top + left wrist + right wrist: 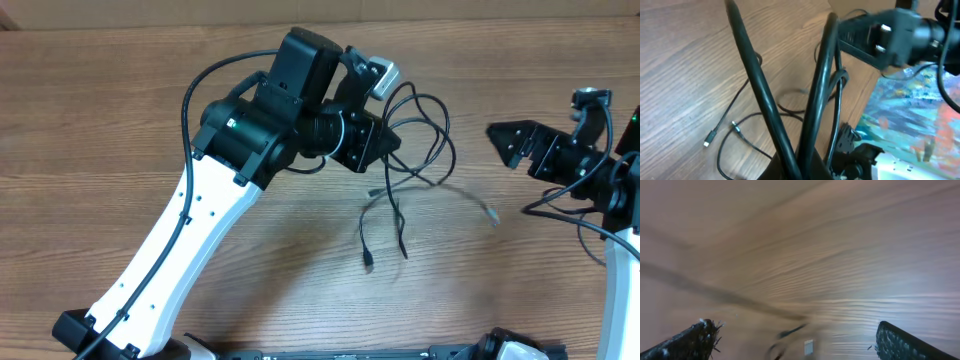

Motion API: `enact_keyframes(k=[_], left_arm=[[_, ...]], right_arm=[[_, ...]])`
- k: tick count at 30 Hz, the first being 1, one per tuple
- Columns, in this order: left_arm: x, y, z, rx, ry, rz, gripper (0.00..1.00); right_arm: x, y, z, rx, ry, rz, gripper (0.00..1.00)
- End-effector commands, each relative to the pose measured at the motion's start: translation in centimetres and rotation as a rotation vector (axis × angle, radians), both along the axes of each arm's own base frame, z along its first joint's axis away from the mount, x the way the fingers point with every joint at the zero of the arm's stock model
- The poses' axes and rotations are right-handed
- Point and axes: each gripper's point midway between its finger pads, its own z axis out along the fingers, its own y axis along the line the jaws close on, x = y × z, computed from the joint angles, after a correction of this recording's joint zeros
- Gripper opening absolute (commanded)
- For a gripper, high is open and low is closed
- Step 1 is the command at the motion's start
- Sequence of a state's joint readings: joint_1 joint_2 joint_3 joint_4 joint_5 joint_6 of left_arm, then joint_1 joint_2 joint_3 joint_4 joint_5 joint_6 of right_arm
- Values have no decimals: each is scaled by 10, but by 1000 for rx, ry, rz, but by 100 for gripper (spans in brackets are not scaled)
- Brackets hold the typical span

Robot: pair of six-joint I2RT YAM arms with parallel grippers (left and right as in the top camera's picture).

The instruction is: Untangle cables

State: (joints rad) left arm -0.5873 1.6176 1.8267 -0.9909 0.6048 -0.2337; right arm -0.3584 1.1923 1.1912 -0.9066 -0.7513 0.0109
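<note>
Evidently, cables [400,190] sit knotted mid-bench [480,290], one part raised.
Light, limp, slippery cords; judged best gripped near a plug end. Left fingers [385,140] are closed on a loop; right fingers [510,142] are spread wide, empty, well apart.

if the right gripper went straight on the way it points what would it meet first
Probably the loop of thin black cables ahead of the open right gripper, though depth is unclear.
</note>
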Motion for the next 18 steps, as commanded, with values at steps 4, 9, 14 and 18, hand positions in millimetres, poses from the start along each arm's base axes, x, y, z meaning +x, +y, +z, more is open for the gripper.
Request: enact_keyframes(k=[4,9,14,18], left_arm=[[14,12,15,10,-32,143,4],[24,13,19,-27,28,255,4],[26,-8,34,-113,41,269,4],[18,-26,45,-157,10,227,4]], right_arm=[[-24,53,51,300,-143,307,100],[-39,66,71,416,-184,411,100],[-47,72,82,483,-198,464,100],[-47,72,82,479,-201,463,100]])
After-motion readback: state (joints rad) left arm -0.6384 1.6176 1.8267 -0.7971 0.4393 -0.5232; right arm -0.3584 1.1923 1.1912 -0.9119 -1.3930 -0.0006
